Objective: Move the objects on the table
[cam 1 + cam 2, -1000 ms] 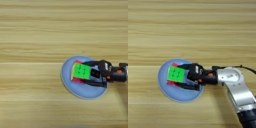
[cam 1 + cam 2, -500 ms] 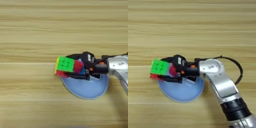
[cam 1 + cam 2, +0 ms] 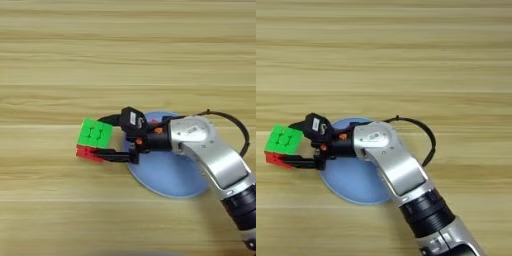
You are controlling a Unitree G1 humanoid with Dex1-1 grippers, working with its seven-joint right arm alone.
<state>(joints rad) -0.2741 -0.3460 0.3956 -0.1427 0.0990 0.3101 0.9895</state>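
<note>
Light wooden table [image 3: 100, 55], round pale blue plate [image 3: 170, 175] on it

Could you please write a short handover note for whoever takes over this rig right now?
Right tool: shut on the puzzle cube, one black finger on each side.
Puzzle cube: green face up, red side showing, now to the left of the pale blue plate over the wooden table, clear of the rim.
Done: cube taken off the plate.
Left: set it down and release. A red object is partly in view on the plate, behind the arm.
</note>
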